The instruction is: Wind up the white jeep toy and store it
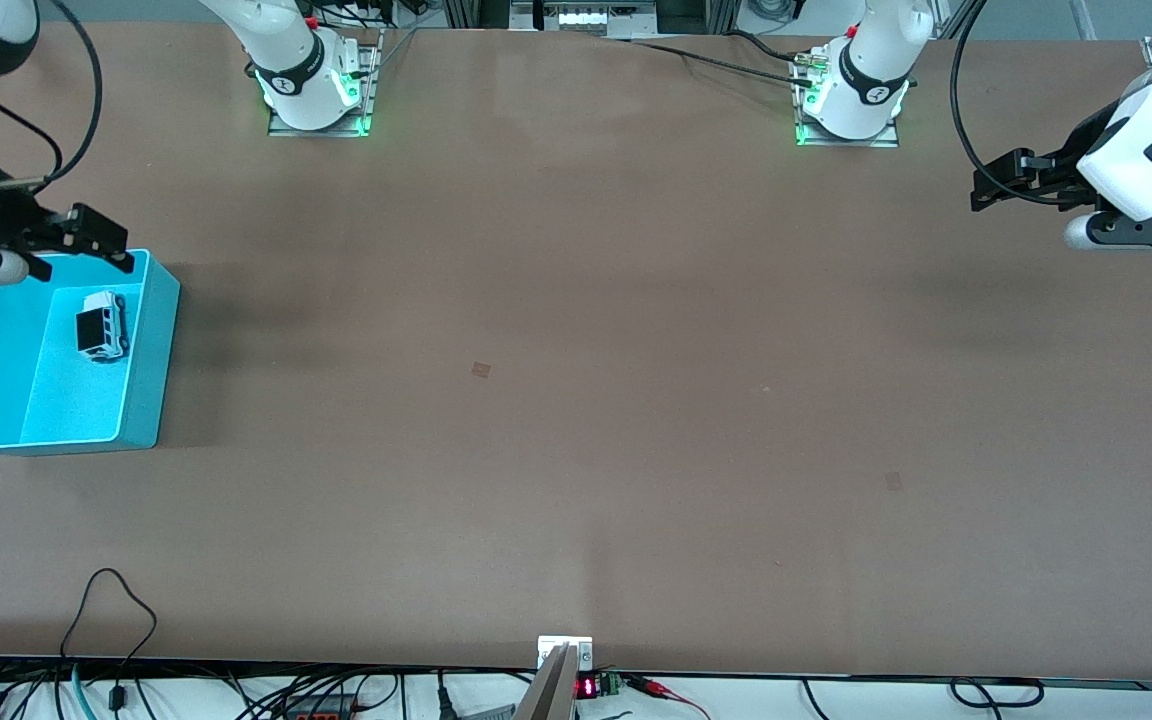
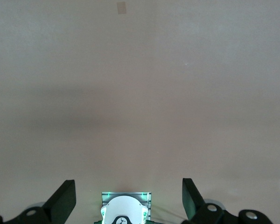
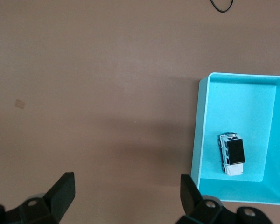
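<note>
The white jeep toy point(image 1: 102, 325) lies inside the turquoise bin point(image 1: 154, 350), long axis along the bin's length. My right fingers point(image 1: 86, 240) hover released over its rim, nearer; my left fingers point(image 1: 1011, 185) wait released, well apart.

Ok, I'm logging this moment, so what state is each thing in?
white jeep toy: upright on its wheels, in the bin, not held.
blue bin: open-topped, at the right arm's end of the table.
right hand: open, empty, over the bin's edge.
left hand: open, empty, waiting over the table.
</note>
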### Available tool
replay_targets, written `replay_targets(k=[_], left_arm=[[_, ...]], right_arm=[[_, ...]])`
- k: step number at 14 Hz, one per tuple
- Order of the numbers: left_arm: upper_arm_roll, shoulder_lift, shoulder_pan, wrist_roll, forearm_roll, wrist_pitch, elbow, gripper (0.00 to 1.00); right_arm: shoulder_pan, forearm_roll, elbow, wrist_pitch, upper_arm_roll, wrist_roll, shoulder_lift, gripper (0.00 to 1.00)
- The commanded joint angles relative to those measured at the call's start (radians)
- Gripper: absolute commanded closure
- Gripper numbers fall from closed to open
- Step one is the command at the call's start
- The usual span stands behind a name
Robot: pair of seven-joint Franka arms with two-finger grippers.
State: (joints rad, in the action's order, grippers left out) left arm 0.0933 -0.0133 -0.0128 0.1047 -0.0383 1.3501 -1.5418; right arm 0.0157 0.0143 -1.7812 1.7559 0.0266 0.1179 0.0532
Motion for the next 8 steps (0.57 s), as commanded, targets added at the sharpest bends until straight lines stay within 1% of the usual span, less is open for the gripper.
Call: replay_targets(k=[1, 3, 6, 8], left_arm=[[0.005, 0.001, -0.003, -0.014, -0.006, 0.027, 0.02, 0.0], [0.005, 0.003, -0.004, -0.016, -0.005, 0.047, 0.022, 0.0], [-0.006, 0.001, -0.006, -0.013, -0.003, 0.049, 0.028, 0.0], [-0.006, 0.001, -0.004, -0.011, 0.017, 0.049, 0.029, 0.0]], right_arm=[[-0.022, -0.01, 0.008, -0.026, -0.059, -0.078, 0.045, 0.0], [-0.017, -0.002, 0.048, -0.07, -0.071, -0.116, 0.043, 0.0], [-0.011, 0.001, 0.057, -0.09, -0.059, -0.13, 0.046, 0.0], [-0.011, -0.01, 0.056, -0.133, -0.065, -0.129, 0.065, 0.0]])
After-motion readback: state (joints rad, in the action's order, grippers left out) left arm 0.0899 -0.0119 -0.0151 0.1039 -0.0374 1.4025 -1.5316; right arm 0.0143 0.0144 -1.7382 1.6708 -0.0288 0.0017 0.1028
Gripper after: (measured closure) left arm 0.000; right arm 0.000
